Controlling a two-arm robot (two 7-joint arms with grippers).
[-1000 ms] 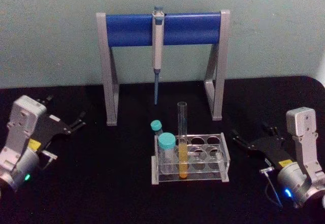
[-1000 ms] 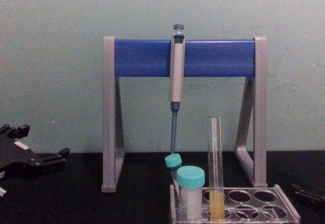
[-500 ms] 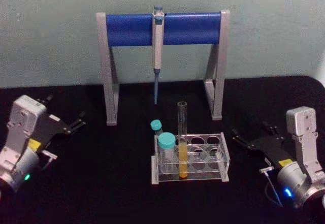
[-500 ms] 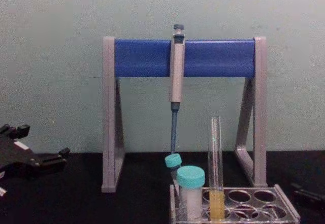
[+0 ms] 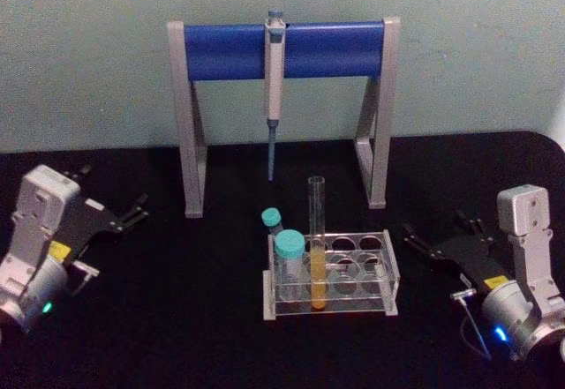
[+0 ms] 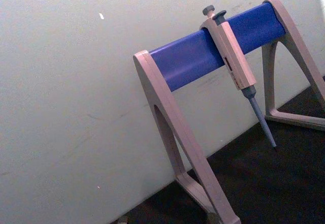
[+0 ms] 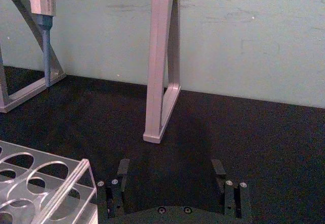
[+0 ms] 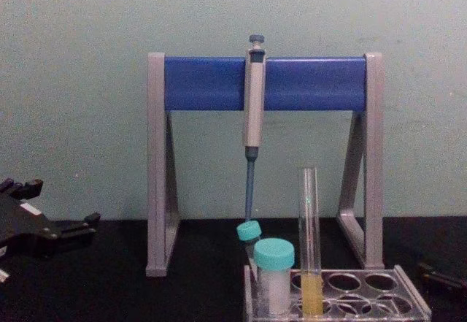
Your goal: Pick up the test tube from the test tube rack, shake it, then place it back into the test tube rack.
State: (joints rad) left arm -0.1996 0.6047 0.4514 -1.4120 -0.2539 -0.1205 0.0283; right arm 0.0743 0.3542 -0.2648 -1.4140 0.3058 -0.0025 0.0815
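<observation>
The test tube stands upright in a front hole of the clear test tube rack at the table's middle, yellow liquid in its lower part; the chest view shows the tube and the rack from the front. My left gripper rests open at the far left of the table, well away from the rack. On the right, my right gripper is open too, a short way beside the rack. The right wrist view has its fingers spread wide, with the rack's corner close by.
A grey-legged stand with a blue crossbar stands behind the rack, and a grey pipette hangs from it. Two teal-capped tubes sit at the rack's left end. The black tabletop lies bare between the arms and the rack.
</observation>
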